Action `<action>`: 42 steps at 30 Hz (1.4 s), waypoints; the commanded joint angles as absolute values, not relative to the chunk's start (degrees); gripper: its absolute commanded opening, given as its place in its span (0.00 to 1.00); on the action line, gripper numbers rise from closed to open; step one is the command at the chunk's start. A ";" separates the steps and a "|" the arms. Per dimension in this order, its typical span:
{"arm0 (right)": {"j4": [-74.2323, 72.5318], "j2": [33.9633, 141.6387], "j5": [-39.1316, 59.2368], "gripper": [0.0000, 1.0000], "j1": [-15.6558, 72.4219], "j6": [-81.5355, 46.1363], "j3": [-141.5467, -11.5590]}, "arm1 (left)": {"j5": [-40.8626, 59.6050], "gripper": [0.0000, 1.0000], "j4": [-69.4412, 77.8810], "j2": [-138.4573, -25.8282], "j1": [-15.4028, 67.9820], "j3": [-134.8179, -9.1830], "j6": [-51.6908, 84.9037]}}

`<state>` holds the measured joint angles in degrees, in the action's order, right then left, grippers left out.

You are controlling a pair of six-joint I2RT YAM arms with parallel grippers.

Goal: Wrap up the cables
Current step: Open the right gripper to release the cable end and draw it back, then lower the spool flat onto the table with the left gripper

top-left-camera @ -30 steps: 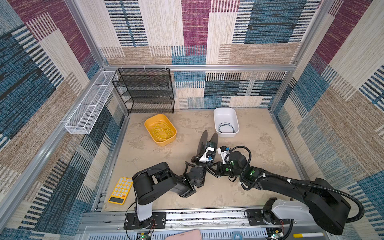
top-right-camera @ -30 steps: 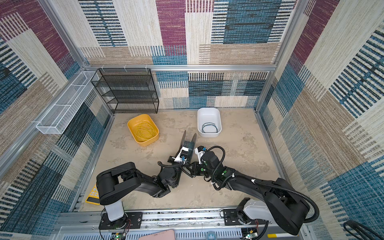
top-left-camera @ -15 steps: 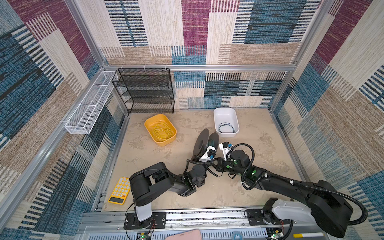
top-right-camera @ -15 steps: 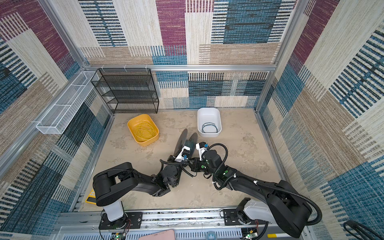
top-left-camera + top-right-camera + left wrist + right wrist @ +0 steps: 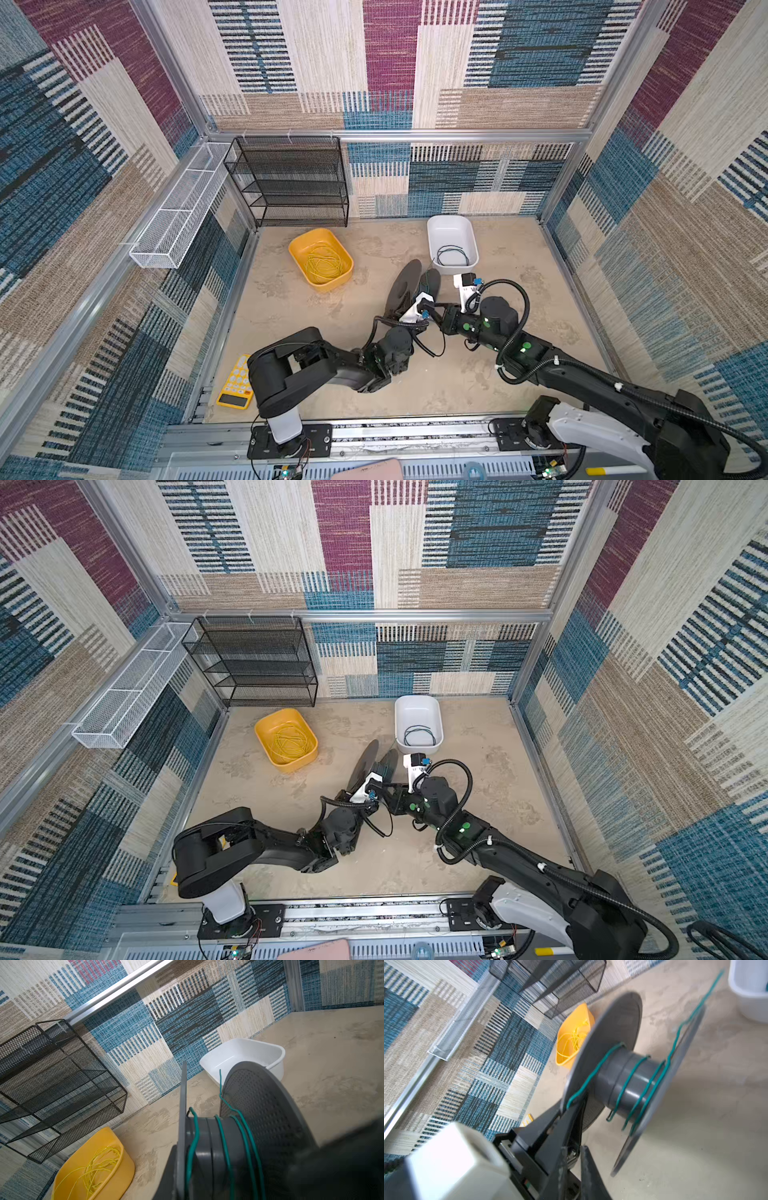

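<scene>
Right wrist view: thin teal-green wire (image 5: 630, 1084) loose on grey plastic spool (image 5: 612, 1028), tail free. Likely light, springy, slippery; pinch tail near flange. Left gripper (image 5: 571, 1113) clamped on flange; right gripper (image 5: 432, 312): cannot tell.

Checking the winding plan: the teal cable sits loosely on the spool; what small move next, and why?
Probably the right hand should pinch the teal cable's free tail and lay it round the grey spool's hub: only a few slack turns sit there, the tail juts past the flange, and the left hand grips the spool.
</scene>
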<state>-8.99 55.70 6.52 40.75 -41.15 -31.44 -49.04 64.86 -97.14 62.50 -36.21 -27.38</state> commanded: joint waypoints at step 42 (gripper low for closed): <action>-3.65 46.59 7.43 0.66 19.34 -32.26 -29.79 | -53.67 0.10 67.94 -117.22 73.41 -40.39 -74.20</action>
<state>-1.04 46.28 6.07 19.38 -31.68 -29.63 -51.99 71.99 -117.40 72.62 -40.34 -79.09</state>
